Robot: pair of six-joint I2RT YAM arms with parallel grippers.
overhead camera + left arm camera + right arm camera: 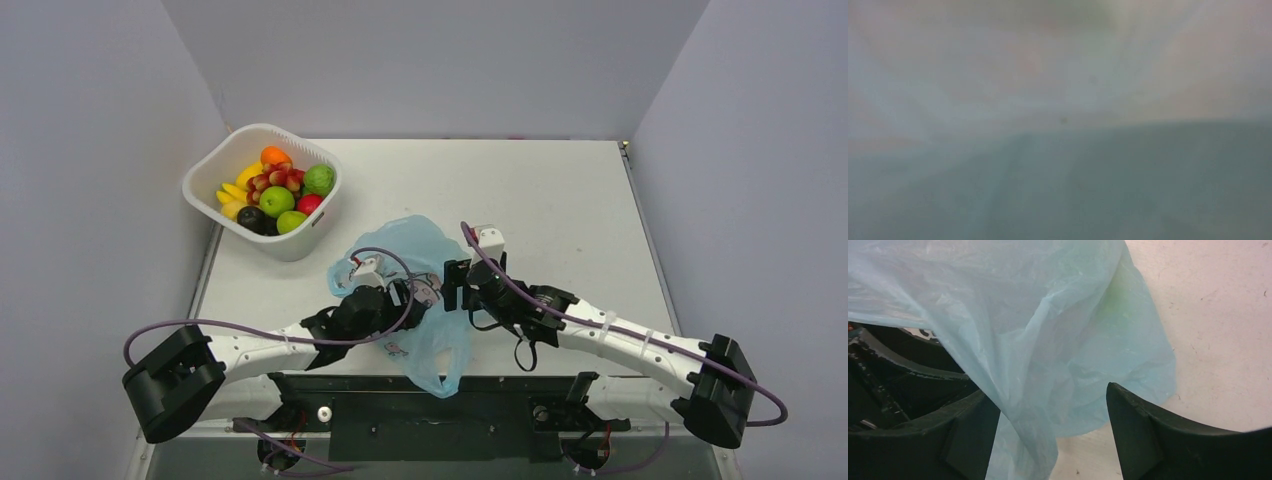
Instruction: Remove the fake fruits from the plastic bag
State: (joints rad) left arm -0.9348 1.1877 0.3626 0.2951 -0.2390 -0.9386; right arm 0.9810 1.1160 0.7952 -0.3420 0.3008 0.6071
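Observation:
The light-blue plastic bag [425, 245] lies crumpled between the two arms. My left gripper [402, 298] reaches into it from the left, and its fingers are hidden by the film. The left wrist view is only a blur of pale film pressed close to the lens. My right gripper [1050, 390] stands open beside the bag's right side [452, 285]. A loose fold of the bag [1038, 340] hangs between its fingers, unpinched. A faint green patch [1117, 290] shows through the film. An orange [274, 155], a red grape bunch [276, 178] and a dark round fruit [251, 217] lie in the white basket [205, 172].
The basket stands at the far left of the table and also holds green apples [277, 200], a yellow banana [234, 192] and a red fruit [310, 204]. The bag's handle end [442, 370] droops over the table's near edge. Grey walls close in both sides.

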